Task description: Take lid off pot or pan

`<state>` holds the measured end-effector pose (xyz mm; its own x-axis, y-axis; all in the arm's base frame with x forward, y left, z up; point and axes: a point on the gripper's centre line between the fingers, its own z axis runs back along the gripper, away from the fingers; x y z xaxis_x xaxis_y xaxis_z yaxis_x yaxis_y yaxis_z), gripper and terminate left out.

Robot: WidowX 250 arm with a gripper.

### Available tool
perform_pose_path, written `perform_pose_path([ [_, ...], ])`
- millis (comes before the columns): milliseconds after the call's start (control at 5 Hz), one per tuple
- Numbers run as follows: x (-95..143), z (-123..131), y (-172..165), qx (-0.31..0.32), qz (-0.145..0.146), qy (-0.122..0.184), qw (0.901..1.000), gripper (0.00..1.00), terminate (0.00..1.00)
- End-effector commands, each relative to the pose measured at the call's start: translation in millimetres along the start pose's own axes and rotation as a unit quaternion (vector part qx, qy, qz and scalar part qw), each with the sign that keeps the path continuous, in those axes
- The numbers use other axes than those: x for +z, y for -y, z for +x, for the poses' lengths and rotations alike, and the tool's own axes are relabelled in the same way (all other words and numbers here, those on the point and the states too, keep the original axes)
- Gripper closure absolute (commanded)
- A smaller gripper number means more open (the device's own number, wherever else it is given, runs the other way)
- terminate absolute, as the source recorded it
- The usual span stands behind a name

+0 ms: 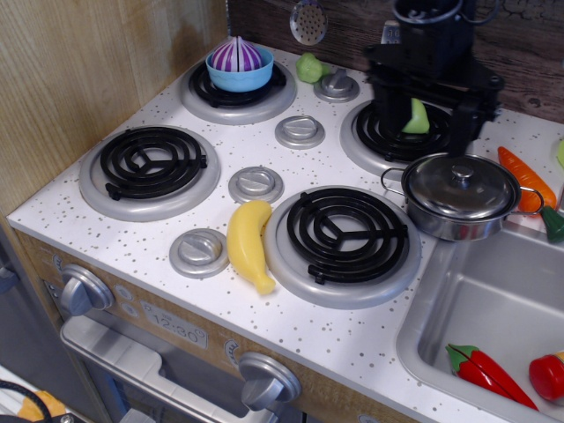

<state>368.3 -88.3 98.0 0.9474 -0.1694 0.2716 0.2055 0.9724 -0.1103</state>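
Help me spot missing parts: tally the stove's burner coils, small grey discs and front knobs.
burner coils: 4
small grey discs: 4
front knobs: 2
Total: 10

The shiny steel lid [459, 184], gently domed with a small knob at its centre, sits square and closed on the pot [457, 214] (shallow, shiny, wire loop handles), which stands upright on the speckled counter, right beside the sink.

soft, even overhead light, sharp focus, mild glare on the steel lid [459, 182], faint shadows
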Motion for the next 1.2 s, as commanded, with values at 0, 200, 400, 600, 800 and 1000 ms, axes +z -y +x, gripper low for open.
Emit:
perform_pose_path([
  [0,-20,28,10,-0.019,-0.014,0.060,0.9979,0.00,0.00],
  [200,-33,33,17,-0.016,-0.025,0.079,0.9964,0.00,0.00],
  [400,-43,38,23,-0.016,-0.035,0.087,0.9954,0.00,0.00],
  [600,-50,40,21,-0.023,-0.038,0.078,0.9960,0.00,0.00],
  [800,-55,39,17,-0.024,-0.019,0.065,0.9974,0.00,0.00],
  [1000,-50,41,16,-0.026,-0.012,0.060,0.9978,1.00,0.00],
])
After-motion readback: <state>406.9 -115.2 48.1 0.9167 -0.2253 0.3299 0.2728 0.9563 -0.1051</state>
